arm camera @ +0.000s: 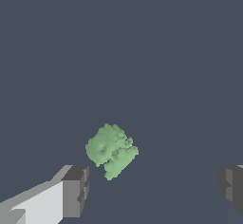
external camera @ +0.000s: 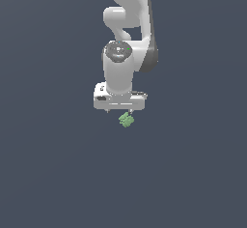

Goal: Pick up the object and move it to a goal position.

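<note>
Two dark grey fingers (arm camera: 76, 190) show in the wrist view, spread wide apart with nothing between the pads, so the gripper (arm camera: 154, 187) is released and holds nothing. One finger carries a pale white link behind its dark pad; the other is cut off at the picture's edge. The light green lumpy object (arm camera: 111, 150) lies on the bench (arm camera: 142, 52) beyond the finger with the white link, close to its tip but apart from it, and outside the gap between the pads.

In the exterior view the white Panda arm (external camera: 126, 34) reaches down from the top of the picture, its wrist pointing straight down, and the gripper (external camera: 119, 107) hangs above the bench (external camera: 48, 174). The fingers themselves are mostly hidden under the hand body there. The green object (external camera: 126, 120) sits just below the hand and slightly toward the exterior view's right of its middle.

The bench is a flat, even slate-grey surface that fills both pictures. No walls, edges or other room features can be made out.
</note>
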Motion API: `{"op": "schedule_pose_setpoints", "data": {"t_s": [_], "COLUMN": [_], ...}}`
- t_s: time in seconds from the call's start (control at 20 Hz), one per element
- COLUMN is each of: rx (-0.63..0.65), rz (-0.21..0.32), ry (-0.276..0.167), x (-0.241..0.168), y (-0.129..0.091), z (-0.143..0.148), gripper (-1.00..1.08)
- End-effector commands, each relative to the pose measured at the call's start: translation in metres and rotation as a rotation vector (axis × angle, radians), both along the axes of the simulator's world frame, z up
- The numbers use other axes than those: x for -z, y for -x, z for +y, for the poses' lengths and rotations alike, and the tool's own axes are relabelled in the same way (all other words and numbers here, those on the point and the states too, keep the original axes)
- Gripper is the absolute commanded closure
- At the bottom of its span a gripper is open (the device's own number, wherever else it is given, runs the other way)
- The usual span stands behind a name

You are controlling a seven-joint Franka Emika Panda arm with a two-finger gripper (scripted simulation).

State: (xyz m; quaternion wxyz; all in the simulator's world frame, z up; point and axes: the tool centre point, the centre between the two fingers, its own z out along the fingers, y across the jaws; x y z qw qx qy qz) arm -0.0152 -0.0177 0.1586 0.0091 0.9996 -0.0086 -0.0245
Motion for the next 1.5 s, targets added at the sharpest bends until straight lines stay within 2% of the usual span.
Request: {"op": "schedule_pose_setpoints", "data": {"t_s": [0.0,0.8,1.15,1.45], "rx": [0.0,-0.022,-0.113,-0.245], "rz": [0.0,0.008,0.003,-0.003], "ry": [0.0,0.007,0.002,-0.006], "x": [0.0,0.006,0.014,0.026], "y": [0.0,0.005,0.008,0.012], "z": [0.0,-0.003,0.0,0.005], "gripper": [-0.92,-0.92,-0.92,-0.92]}}
